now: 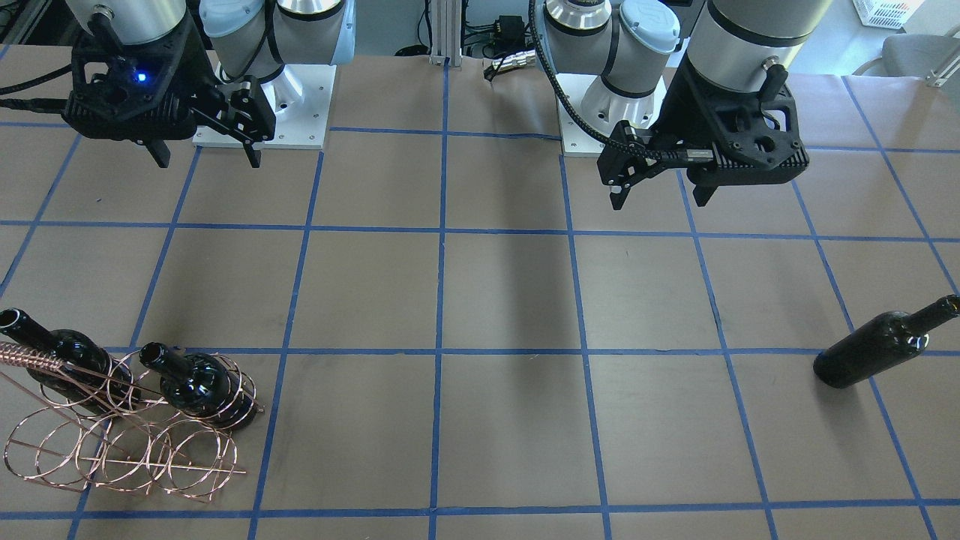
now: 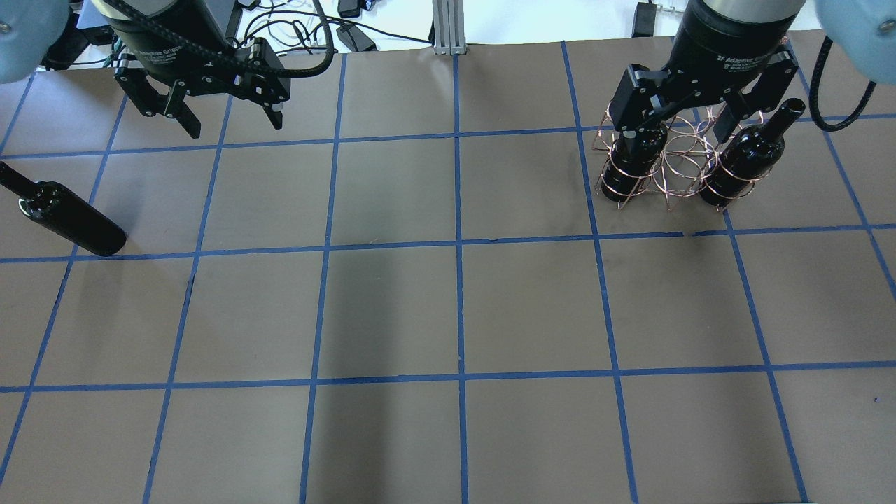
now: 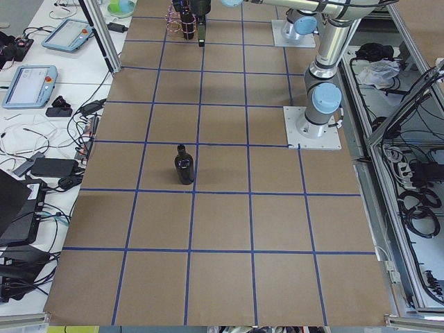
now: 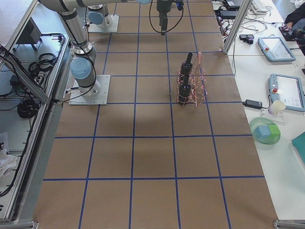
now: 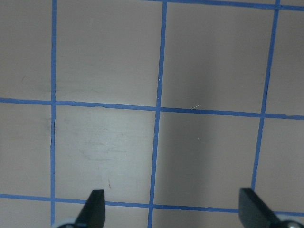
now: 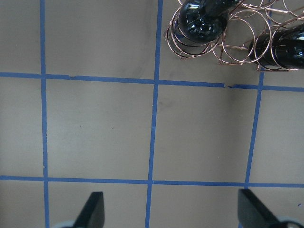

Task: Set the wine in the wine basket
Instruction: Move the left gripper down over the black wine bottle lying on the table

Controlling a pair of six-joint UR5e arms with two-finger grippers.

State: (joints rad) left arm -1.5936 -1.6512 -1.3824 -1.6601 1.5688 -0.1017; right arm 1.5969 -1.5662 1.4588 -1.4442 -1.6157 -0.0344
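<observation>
One loose wine bottle [image 2: 70, 220], near-black and unlabelled, stands upright on the robot's left side of the table; it also shows in the front view [image 1: 881, 346] and the left side view [image 3: 184, 166]. The copper wire wine basket [image 2: 675, 157] stands on the robot's right side and holds two more bottles [image 2: 633, 161] [image 2: 745, 157]; the basket also shows in the front view [image 1: 127, 439]. My left gripper [image 2: 236, 127] is open and empty, held high, apart from the loose bottle. My right gripper [image 2: 675, 129] is open and empty, held high near the basket [image 6: 237, 47].
The table is brown paper with a blue tape grid. The two arm base plates [image 1: 262, 105] [image 1: 592, 112] sit at the robot's edge. An aluminium post [image 2: 444, 28] and cables stand beyond the far edge. Side benches carry tablets [image 4: 286, 90] and cables.
</observation>
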